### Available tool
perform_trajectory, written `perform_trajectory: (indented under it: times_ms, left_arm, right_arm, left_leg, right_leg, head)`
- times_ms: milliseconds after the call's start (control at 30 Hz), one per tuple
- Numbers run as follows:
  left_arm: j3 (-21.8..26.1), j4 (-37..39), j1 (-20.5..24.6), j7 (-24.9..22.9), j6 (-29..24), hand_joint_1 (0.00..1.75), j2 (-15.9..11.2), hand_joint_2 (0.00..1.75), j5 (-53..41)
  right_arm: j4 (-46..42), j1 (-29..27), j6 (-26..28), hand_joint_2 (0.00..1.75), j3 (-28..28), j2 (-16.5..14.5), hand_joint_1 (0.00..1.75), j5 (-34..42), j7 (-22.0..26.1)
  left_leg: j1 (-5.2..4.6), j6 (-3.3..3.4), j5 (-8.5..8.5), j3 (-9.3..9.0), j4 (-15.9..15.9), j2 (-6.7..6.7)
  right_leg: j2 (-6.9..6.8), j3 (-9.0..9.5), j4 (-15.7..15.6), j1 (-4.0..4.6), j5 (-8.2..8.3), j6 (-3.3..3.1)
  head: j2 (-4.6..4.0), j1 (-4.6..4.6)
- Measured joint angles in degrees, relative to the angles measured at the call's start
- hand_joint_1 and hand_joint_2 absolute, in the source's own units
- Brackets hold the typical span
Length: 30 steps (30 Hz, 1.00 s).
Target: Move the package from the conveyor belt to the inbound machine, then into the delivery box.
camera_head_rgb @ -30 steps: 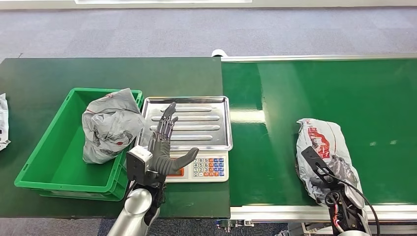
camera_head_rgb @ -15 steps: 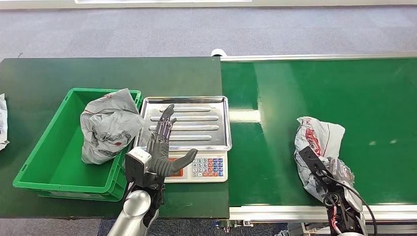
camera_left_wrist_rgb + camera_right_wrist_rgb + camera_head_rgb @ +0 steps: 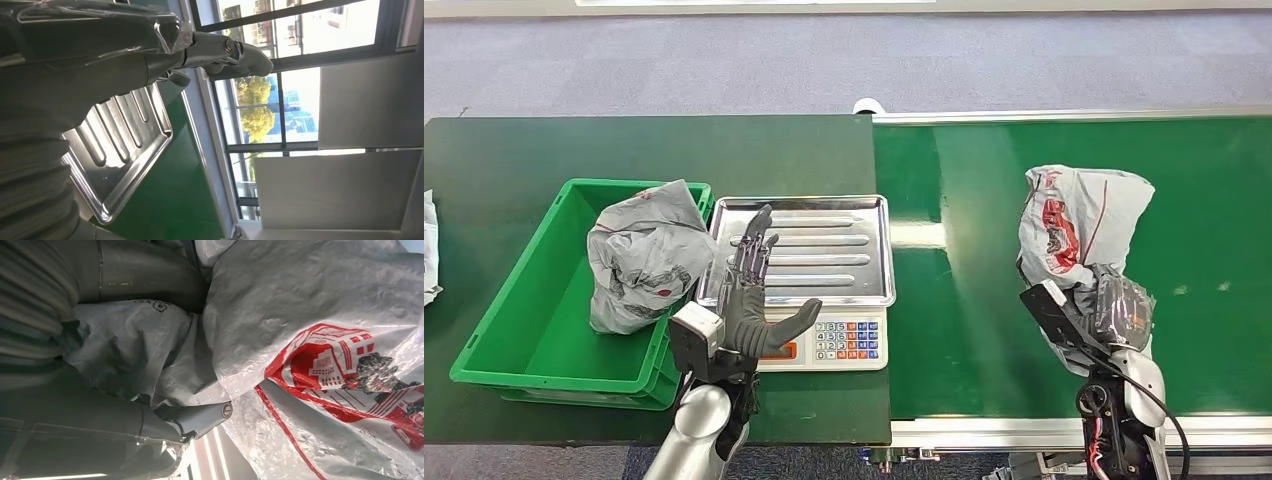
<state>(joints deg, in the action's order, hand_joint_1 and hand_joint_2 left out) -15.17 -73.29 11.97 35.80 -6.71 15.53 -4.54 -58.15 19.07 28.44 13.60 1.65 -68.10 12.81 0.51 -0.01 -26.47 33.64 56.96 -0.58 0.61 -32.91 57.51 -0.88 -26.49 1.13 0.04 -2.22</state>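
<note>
Above the green conveyor belt (image 3: 984, 300), grey package (image 3: 1079, 225) raised, right hand (image 3: 1114, 310) fingers clamped on it, left hand (image 3: 749, 300) fingers apart over scale tray (image 3: 844, 250), second package in green box (image 3: 534, 340).

I see grey carpet floor (image 3: 724, 60) running across the far side, with a pale strip of wall base (image 3: 754, 4) along its top edge. Nearer me stands a dark green table (image 3: 544, 150). From the left wrist camera I get tall dark-framed windows (image 3: 280, 100) with bright daylight and leafy trees (image 3: 257, 107) outside, next to plain white wall panels (image 3: 360, 100)
</note>
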Motion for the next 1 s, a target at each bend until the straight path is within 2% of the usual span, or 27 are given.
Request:
perform_trajectory:
  times_ms: [233,367,567,667,800,1000]
  left_arm:
    - [0.0,-0.1,0.0,0.9,-0.1,0.00,0.1,1.75,1.0]
    - [-0.1,-0.1,0.1,1.7,-0.4,0.00,0.0,1.75,1.8]
    - [-0.3,0.0,0.4,2.2,-0.5,0.00,0.0,1.75,2.1]
    - [-0.4,0.2,0.7,2.7,-0.5,0.00,-0.1,1.75,2.5]
    - [-1.0,1.7,2.1,3.9,-1.0,0.00,-0.3,1.75,4.1]
    - [-2.6,4.4,4.5,4.2,-1.0,0.00,-0.4,1.75,5.4]
  right_arm:
    - [-8.0,-1.1,2.4,1.75,-2.8,-0.2,1.75,-0.3,3.9]
    - [-12.6,-0.4,1.3,1.75,-8.4,1.0,1.75,-1.4,5.2]
    - [-13.8,2.0,-0.4,1.75,-17.8,3.3,1.75,-1.9,4.9]
    - [-13.1,3.9,-1.4,1.75,-22.0,4.7,1.75,-2.8,5.7]
    - [-8.0,10.1,-3.5,1.75,-30.8,6.1,1.74,-2.4,7.5]
    - [1.7,19.2,-8.3,1.75,-44.1,5.9,1.74,-1.0,8.8]
  left_leg:
    - [0.00,0.00,0.00,0.01,0.0,0.03]
    - [0.01,0.00,0.00,0.03,0.0,0.04]
    - [0.01,0.00,0.02,0.05,0.0,-0.01]
    - [0.00,0.00,0.02,0.09,0.0,0.06]
    - [0.01,0.00,0.03,0.07,0.0,0.09]
    - [0.04,0.00,0.09,0.07,0.0,0.02]
  right_leg:
    - [0.01,-0.01,0.0,0.00,0.00,0.00]
    - [0.02,-0.02,0.0,0.02,0.00,0.00]
    - [-0.05,-0.02,0.0,0.01,0.00,0.00]
    - [0.00,-0.04,0.0,0.01,0.02,-0.01]
    - [0.03,-0.06,0.0,0.02,0.03,-0.02]
    - [-0.01,-0.05,0.0,0.06,0.03,-0.02]
  head:
    - [0.00,0.00]
    - [0.00,0.01]
    - [0.00,0.00]
    - [0.00,0.01]
    - [0.00,-0.01]
    - [0.00,0.00]
